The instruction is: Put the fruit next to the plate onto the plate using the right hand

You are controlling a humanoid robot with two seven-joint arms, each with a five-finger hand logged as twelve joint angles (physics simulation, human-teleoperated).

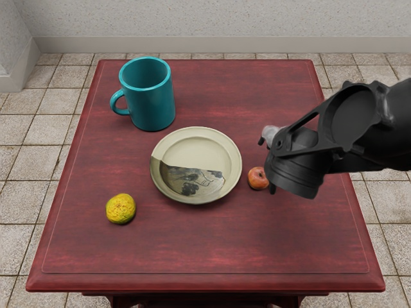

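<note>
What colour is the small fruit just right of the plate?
The small fruit is reddish-orange; the head view shows it best.

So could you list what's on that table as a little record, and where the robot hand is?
table: dark red wood
mug: teal, upright, behind the plate to its left
plate: cream, mid-table, holds no fruit
red fruit: small, on the table just off the plate's right rim
yellow fruit: front left, well apart from the plate
robot hand: the right one, close beside the red fruit on its right; its grip is hidden
</note>
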